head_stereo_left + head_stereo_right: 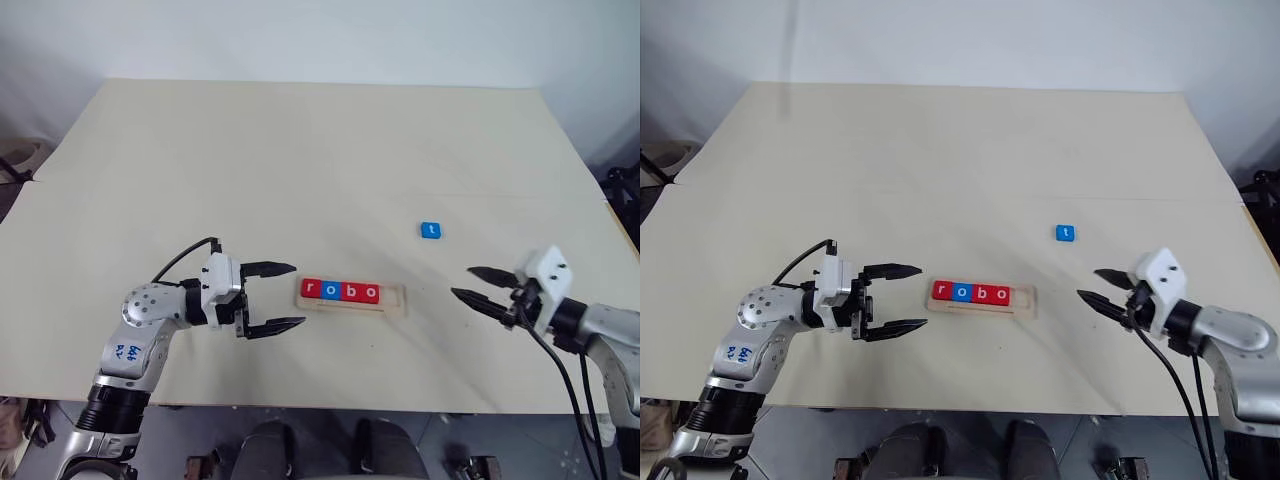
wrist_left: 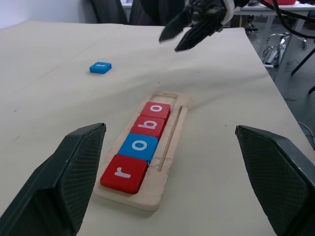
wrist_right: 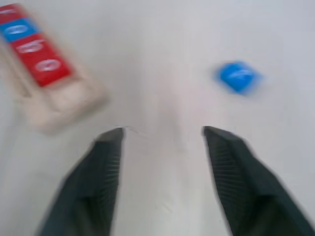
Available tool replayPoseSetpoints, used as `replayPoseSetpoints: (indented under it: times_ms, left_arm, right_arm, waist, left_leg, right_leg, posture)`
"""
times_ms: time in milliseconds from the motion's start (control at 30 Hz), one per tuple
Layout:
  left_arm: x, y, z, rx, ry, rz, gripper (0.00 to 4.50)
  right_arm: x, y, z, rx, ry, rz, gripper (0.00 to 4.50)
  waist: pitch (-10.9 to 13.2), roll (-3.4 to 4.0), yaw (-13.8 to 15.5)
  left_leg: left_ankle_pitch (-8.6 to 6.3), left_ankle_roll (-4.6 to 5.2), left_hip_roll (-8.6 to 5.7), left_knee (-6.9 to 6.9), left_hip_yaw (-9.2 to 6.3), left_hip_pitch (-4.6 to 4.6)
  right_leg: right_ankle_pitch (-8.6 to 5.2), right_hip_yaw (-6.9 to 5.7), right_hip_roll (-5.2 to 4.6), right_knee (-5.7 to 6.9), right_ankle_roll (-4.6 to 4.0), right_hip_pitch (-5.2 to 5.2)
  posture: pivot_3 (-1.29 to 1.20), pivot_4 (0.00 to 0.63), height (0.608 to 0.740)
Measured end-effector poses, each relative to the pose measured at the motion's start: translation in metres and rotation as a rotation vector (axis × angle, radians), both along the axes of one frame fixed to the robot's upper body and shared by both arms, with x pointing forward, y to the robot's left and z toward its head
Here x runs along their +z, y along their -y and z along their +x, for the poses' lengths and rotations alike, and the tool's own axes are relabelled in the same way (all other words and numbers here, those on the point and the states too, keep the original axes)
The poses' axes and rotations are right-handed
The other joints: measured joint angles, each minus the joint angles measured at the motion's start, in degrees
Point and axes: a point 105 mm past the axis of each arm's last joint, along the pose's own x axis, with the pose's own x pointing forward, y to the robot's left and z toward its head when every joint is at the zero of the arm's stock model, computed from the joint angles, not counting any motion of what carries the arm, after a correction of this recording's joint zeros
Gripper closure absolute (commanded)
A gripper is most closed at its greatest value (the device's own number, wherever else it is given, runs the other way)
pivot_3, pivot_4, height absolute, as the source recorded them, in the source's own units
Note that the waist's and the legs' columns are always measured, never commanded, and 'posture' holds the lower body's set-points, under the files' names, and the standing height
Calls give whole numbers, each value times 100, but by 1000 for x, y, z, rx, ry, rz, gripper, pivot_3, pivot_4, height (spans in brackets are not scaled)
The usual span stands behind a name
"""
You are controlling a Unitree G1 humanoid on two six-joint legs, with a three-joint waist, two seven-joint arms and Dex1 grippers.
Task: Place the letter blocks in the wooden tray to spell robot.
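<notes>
The wooden tray (image 1: 394, 301) lies near the table's front edge and holds several letter blocks (image 1: 340, 291) reading r, o, b, o, red and blue; its right end slot is bare. A blue block with a t (image 1: 430, 231) lies loose on the table, behind and right of the tray. My left gripper (image 1: 284, 297) is open just left of the tray, pointing at it, holding nothing. To the right of the tray my right gripper (image 1: 463, 282) is open and empty, pointing left toward the tray. The left wrist view shows the tray (image 2: 167, 162) between my fingers.
The pale tabletop (image 1: 300, 160) stretches far behind the tray. Its front edge runs close beneath both grippers. Black cables (image 1: 565, 390) hang from the right arm past the table's front right corner.
</notes>
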Motion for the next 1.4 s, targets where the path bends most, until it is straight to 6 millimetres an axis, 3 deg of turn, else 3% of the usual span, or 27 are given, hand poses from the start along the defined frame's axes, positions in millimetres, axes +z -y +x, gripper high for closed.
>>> replayPoseSetpoints:
  times_ms: [67,100,233,367,567,767,900,1133,1333,1400]
  left_arm:
    - [1,-1,5,6,-4,-5,0]
    - [0,-1,6,9,-6,-6,0]
    - [2,-1,11,1,-7,-10,0]
    - [2,-1,12,-9,-5,-9,0]
    - [6,1,13,-26,19,-3,0]
    - [6,4,14,-17,28,-7,0]
    - [6,2,17,20,30,-21,0]
    - [-1,0,9,36,14,-21,0]
    - [2,3,5,24,24,-19,0]
    - [2,3,4,24,21,-18,0]
  right_arm:
    - [-4,13,-12,-72,24,16,187]
    - [-8,16,-16,-91,16,16,43]
    - [-20,21,-28,-123,-11,47,43]
    - [-17,20,-27,-120,-1,77,43]
    - [-10,-5,7,-82,-71,151,43]
    - [14,-28,67,-156,-120,196,43]
    - [7,-42,99,-217,-184,185,43]
    - [-12,-51,129,-341,-251,195,43]
    - [-11,-59,145,-392,-225,236,43]
    - [-11,-58,146,-406,-219,236,439]
  waist:
    - [0,1,-1]
    - [-1,1,-1]
    - [-1,3,-29]
    - [-2,3,-37]
    - [-2,3,-54]
    - [-2,3,-119]
    - [-2,3,-147]
    - [-2,3,-161]
    - [-2,4,-182]
    - [-2,4,-181]
  left_leg:
    - [0,-1,1,-1,-1,0]
    - [0,-1,1,-2,-1,1]
    - [0,-1,1,-3,-2,3]
    - [0,-1,3,-3,-6,7]
    - [0,-1,3,-2,-14,7]
    - [1,-2,3,-2,-19,-1]
    - [1,-2,2,-3,-15,-6]
    - [2,-3,4,-4,-7,-11]
    - [2,-4,4,-3,-6,-9]
    - [2,-4,4,-3,-6,-10]
  right_leg:
    - [0,0,3,2,0,0]
    - [0,0,3,3,0,2]
    - [0,6,4,3,0,0]
    - [0,8,6,3,-1,0]
    - [-1,13,4,14,-2,-5]
    - [-2,7,3,18,-3,-11]
    - [-1,5,1,13,-3,-11]
    - [-1,2,1,14,-3,-16]
    - [-1,4,1,20,-3,-16]
    - [-1,4,1,20,-3,-15]
  posture:
    - [0,150,740]
    - [0,150,740]
    - [0,150,740]
    - [0,150,740]
    - [0,150,740]
    - [0,150,740]
    - [0,150,740]
    - [0,150,740]
    - [0,150,740]
    - [0,150,740]
